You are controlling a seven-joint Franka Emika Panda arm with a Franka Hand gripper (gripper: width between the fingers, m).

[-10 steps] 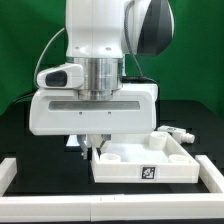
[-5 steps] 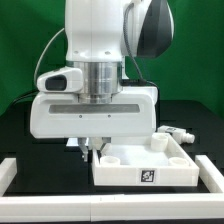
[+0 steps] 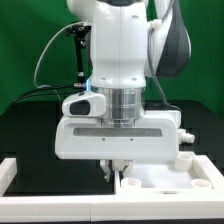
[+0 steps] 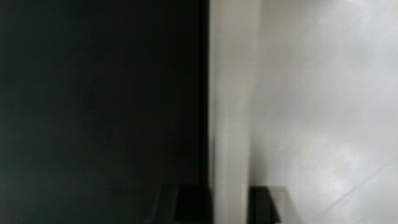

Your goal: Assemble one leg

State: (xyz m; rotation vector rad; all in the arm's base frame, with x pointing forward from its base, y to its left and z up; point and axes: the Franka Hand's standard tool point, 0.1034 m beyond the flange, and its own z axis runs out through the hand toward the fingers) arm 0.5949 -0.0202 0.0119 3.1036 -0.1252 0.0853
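Observation:
My gripper (image 3: pixel 117 170) reaches down at the near left corner of the large white square tray-like piece (image 3: pixel 175 180), low at the exterior view's right. In the wrist view its two dark fingers (image 4: pixel 189 205) stand on either side of the tray's upright white rim (image 4: pixel 231 120), shut on it. A small white part (image 3: pixel 186 134) pokes out behind my hand at the exterior view's right; it may be a leg, but it is mostly hidden. No leg shows plainly.
A white raised bar (image 3: pixel 8 176) borders the black table at the exterior view's left. A black stand with cables (image 3: pixel 78 60) rises at the back in front of a green backdrop. My wide white hand hides the table's middle.
My arm has moved toward the exterior view's right and down. The tray-like piece moved with it, and its front side is now hidden behind the near white bar.

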